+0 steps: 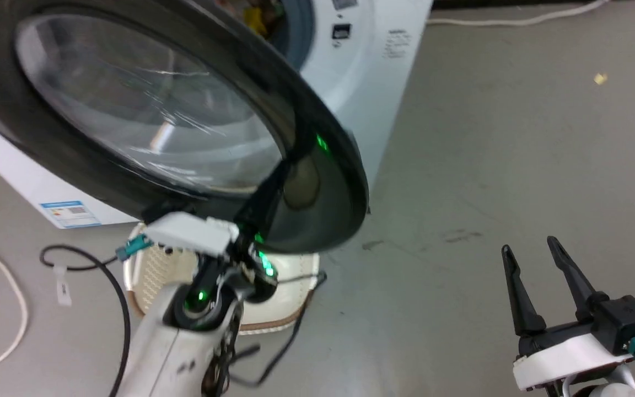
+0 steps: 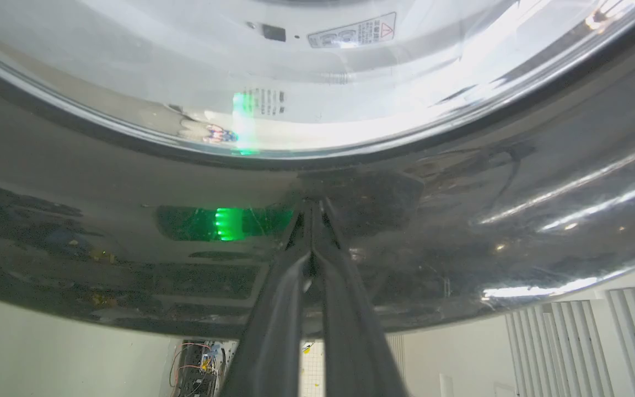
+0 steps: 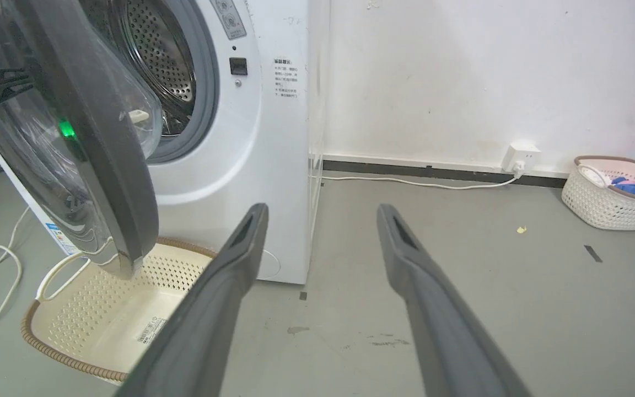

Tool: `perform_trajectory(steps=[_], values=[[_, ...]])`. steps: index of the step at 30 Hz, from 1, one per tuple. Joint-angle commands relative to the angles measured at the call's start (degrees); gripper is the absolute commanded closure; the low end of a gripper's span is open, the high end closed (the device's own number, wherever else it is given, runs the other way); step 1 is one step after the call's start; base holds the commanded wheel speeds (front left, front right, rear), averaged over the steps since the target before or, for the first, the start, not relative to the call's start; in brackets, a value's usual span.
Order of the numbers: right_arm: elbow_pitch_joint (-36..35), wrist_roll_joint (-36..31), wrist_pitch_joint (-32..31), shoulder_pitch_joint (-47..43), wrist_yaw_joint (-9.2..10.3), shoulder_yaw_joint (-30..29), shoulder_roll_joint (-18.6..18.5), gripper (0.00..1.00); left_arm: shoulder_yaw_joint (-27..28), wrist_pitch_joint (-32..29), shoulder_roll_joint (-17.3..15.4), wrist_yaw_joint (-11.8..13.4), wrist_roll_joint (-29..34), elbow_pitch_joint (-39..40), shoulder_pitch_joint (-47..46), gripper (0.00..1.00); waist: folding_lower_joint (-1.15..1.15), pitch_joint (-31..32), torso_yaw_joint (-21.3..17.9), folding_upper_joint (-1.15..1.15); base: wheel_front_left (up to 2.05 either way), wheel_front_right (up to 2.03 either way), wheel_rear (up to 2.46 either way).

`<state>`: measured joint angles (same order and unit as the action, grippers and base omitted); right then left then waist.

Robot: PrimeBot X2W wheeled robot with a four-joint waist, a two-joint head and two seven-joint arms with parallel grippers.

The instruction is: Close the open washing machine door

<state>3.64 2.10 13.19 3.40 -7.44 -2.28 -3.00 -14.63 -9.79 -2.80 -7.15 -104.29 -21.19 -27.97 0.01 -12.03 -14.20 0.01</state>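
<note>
The washing machine door (image 1: 146, 105), round and black-rimmed with a bulging glass centre, stands swung out from the white washing machine (image 1: 372, 82). My left gripper (image 1: 270, 187) reaches up from below it. In the left wrist view this gripper (image 2: 312, 205) is shut, its tips touching the door's glossy black rim (image 2: 461, 220). In the right wrist view the door (image 3: 102, 138) hangs partly open before the steel drum (image 3: 163, 60) and grey gasket. My right gripper (image 1: 529, 245) is open and holds nothing, low at the right, well apart from the machine (image 3: 251, 138).
A cream perforated basket (image 1: 290, 292) sits on the floor under the door, also seen in the right wrist view (image 3: 108, 309). Black cable (image 1: 113, 286) and white cable (image 1: 14, 309) lie at the left. A second basket (image 3: 609, 198) with clothes stands by the far wall.
</note>
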Motion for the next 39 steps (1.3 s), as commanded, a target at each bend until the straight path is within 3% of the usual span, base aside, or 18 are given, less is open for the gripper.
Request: perform_trajectory(steps=[1, 6, 11, 15, 20, 21, 22, 25, 28, 31, 33, 36, 37, 39], values=[[0.2, 0.3, 0.3, 0.8, -0.05, 0.1, 0.1, 0.00, -0.3, 0.5, -0.1, -0.3, -0.3, -0.9, -1.2, 1.00, -0.01, -0.7, -0.7, -0.01, 0.00, 0.00, 0.00], [1.0, 0.4, 0.7, 1.4, -0.05, 0.7, 0.1, 0.00, -1.7, 2.1, -0.1, -0.3, -1.5, -5.4, -5.5, 1.00, -0.01, -0.5, 0.3, -0.01, 0.00, 0.00, 0.00], [1.4, 0.2, 1.0, 1.6, -0.05, 0.5, 0.1, 0.00, -2.3, 1.8, -0.1, -0.3, -1.1, -5.1, -4.1, 1.00, -0.01, 1.7, 2.9, -0.01, 0.00, 0.00, 0.00], [1.4, -0.2, 1.1, 0.9, -0.05, 0.2, 0.1, 0.00, -1.7, 1.4, -1.1, -0.3, 3.2, -1.1, 1.3, 1.00, -0.01, 4.5, 5.8, -0.01, 0.00, 0.00, 0.00], [0.9, -0.7, 1.0, -1.3, -0.05, 0.4, 0.1, 0.00, -3.8, 7.6, -7.3, -0.3, 17.3, 6.2, 9.0, 1.00, -0.01, 8.7, 10.1, -0.01, 0.00, 0.00, 0.00], [0.8, -0.8, 0.9, -1.9, -0.05, 0.5, 0.1, 0.00, -4.3, 10.7, -8.7, -0.3, 20.8, 7.4, 10.3, 0.38, -0.01, 9.6, 11.0, -0.01, 0.00, 0.00, 0.00], [0.7, -0.8, 0.9, -2.4, -0.05, 0.5, 0.1, 0.00, -4.8, 14.1, -10.3, -0.3, 24.4, 8.4, 11.6, 0.00, -0.01, 10.3, 11.8, -0.01, 0.00, 0.00, 0.00], [0.1, -0.5, 0.8, -3.7, -0.05, 0.6, 0.1, 0.00, -6.7, 22.8, -15.1, -0.3, 35.8, 9.8, 15.0, 0.00, -0.01, 12.0, 13.9, -0.01, 0.00, 0.00, 0.00], [-0.7, -0.3, 0.7, -4.8, -0.05, 1.2, 0.1, 0.00, -3.8, 24.7, -18.1, 0.7, 50.6, 9.1, 17.4, 0.00, -0.01, 12.8, 15.8, -0.01, 0.00, 0.00, 0.00], [-1.2, -0.2, 0.5, -5.7, -0.05, 1.6, 0.1, 0.00, 2.6, 24.8, -16.4, 3.9, 67.1, 13.8, 21.0, 0.00, -0.01, 13.4, 17.0, -0.01, 0.00, 0.00, 0.00], [-1.3, 0.0, 0.5, -6.3, -0.05, 1.8, 0.1, 0.00, 5.3, 24.8, -14.2, 4.9, 75.0, 17.4, 24.1, 0.00, -0.01, 13.6, 17.5, -0.01, 0.00, 0.00, 0.00], [-1.0, 0.3, 0.5, -7.1, -0.05, 2.0, 0.1, 0.00, 7.7, 24.8, -10.5, 5.2, 83.1, 21.5, 28.1, 0.00, -0.01, 13.8, 18.0, -0.01, 0.00, 0.00, 0.00], [-0.6, 0.5, 0.6, -7.6, -0.05, 2.5, 0.1, 0.00, 7.6, 24.8, -8.6, 4.7, 90.1, 22.7, 31.2, 0.00, -0.01, 13.8, 18.0, -0.01, 0.00, 0.00, 0.00], [-0.3, 0.8, 0.7, -7.7, -0.05, 2.9, 0.1, 0.00, 7.8, 24.8, -7.2, 4.4, 92.4, 22.6, 32.4, 0.00, -0.01, 13.8, 17.9, -0.01, 0.00, 0.00, 0.00]])
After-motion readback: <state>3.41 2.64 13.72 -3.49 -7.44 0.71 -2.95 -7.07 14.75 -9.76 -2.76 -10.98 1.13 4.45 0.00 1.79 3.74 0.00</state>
